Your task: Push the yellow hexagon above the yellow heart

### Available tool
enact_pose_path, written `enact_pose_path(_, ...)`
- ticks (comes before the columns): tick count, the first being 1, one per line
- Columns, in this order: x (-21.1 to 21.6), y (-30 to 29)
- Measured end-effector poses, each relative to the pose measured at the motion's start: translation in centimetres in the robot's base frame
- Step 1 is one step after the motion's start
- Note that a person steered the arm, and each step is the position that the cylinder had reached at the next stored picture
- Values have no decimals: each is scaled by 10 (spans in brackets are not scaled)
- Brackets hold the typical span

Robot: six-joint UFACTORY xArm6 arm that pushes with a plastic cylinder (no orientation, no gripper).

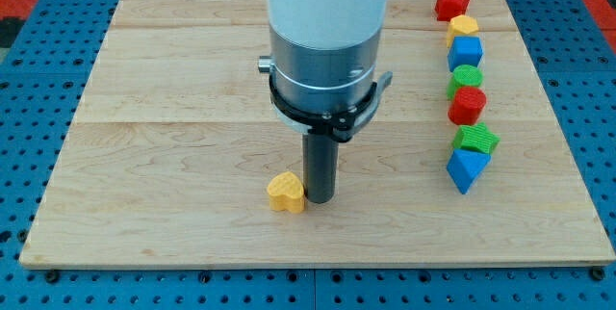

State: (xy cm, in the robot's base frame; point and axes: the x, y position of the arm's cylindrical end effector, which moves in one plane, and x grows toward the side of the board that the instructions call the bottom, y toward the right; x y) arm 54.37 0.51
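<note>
So the yellow heart (pixel 286 193) sits a bit below the middle of the wooden worktop (pixel 154 108), closer to the bottom edge than the top, and my tip (pixel 319 199) is planted right against its right side, touching or as good as. There's no claw on this rig at all, just the dark rod, so nothing to call released or clenched. The yellow hexagon (pixel 463 27) is way over near the top right corner, second from the top in a column of blocks running down the right side. Top to bottom that column goes: red block (pixel 451 3) (shape hard to call), the yellow hexagon, a blue block (pixel 465 52), a green block (pixel 465 80), another red block (pixel 468 105), a second green block (pixel 476 139), and a blue wedge-ish block (pixel 466 168) at the bottom. They're packed tight, each touching or nearly touching its neighbours, so the hexagon is boxed in from above and below. Its left side faces bare wood, and the right edge of the worktop is near. The arm's fat white and grey body (pixel 325 31) hides a chunk of the upper middle.
</note>
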Motion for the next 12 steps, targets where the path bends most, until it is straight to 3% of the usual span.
enact_pose_path(1, 0, 24)
enact_pose_path(2, 55, 105)
enact_pose_path(3, 71, 197)
enact_pose_path(4, 5, 289)
enact_pose_path(5, -79, 339)
enact_pose_path(7, -241, 339)
enact_pose_path(8, -266, 313)
enact_pose_path(10, -262, 220)
enact_pose_path(12, -250, 226)
